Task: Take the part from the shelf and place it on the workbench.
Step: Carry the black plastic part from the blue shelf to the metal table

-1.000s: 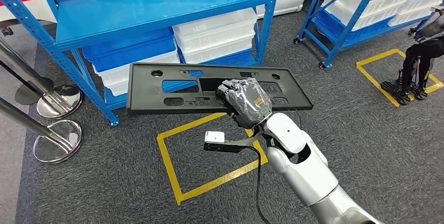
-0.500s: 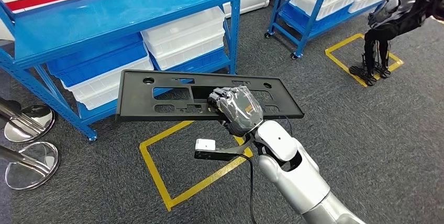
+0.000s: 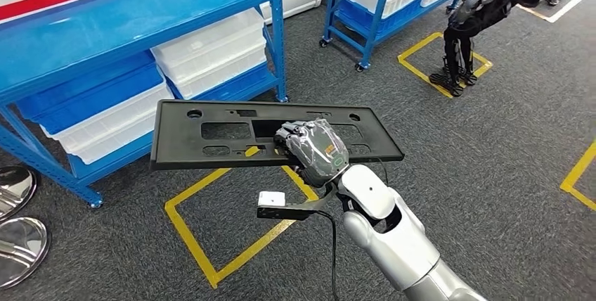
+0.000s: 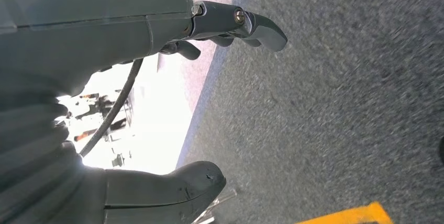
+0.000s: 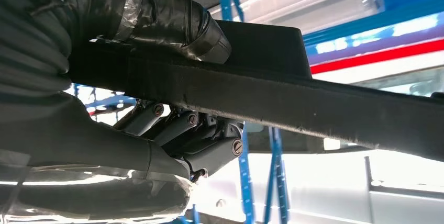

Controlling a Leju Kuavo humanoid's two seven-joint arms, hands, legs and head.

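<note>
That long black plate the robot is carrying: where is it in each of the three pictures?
Head view: the black plate lies flat across the middle, the right hand gripping its near edge.
Left wrist view: not in it; there the left hand hangs over grey carpet.
Right wrist view: seen edge-on, a dark bar crossing the picture, the hand clamped around it.
Shared landmark: the blue shelf, behind the plate in the head and right wrist views.
</note>
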